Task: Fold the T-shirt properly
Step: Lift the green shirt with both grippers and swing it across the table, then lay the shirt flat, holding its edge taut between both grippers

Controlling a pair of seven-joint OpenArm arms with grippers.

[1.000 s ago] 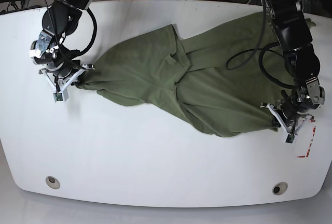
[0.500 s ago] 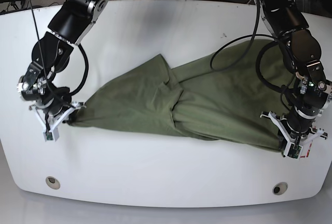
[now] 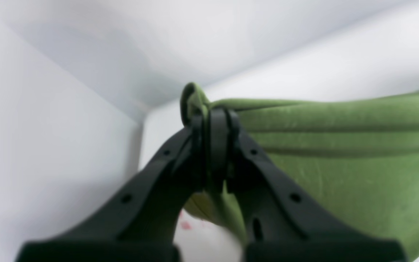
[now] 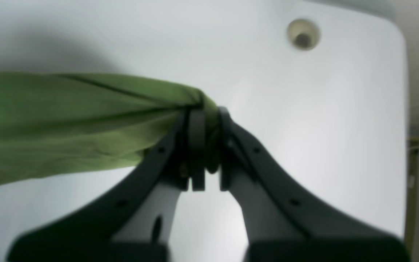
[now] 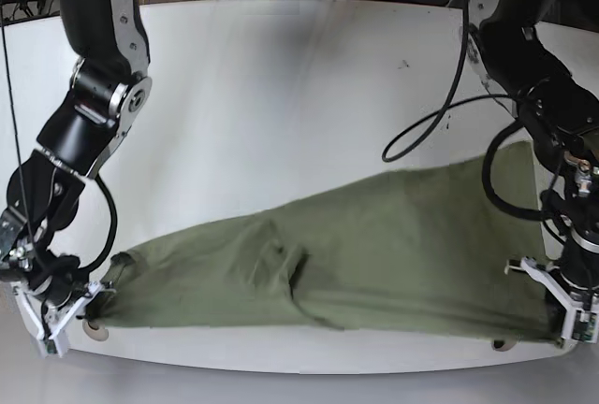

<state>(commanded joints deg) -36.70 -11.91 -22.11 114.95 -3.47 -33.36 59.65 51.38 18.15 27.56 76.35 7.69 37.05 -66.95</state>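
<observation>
now both arms' fingers (image 3: 213,120) (image 4: 204,120) clench one t-shirt (image 5: 374,254) over one table (image 5: 281,95).

1. The T-shirt (image 5: 356,254) stretches along the table's (image 5: 281,95) near edge, spanning almost from corner to corner.
2. The right gripper (image 5: 80,306) pinches one end at the near left corner as the base view shows it.
3. The left gripper (image 5: 560,315) clamps the other end at the opposite near corner.
</observation>
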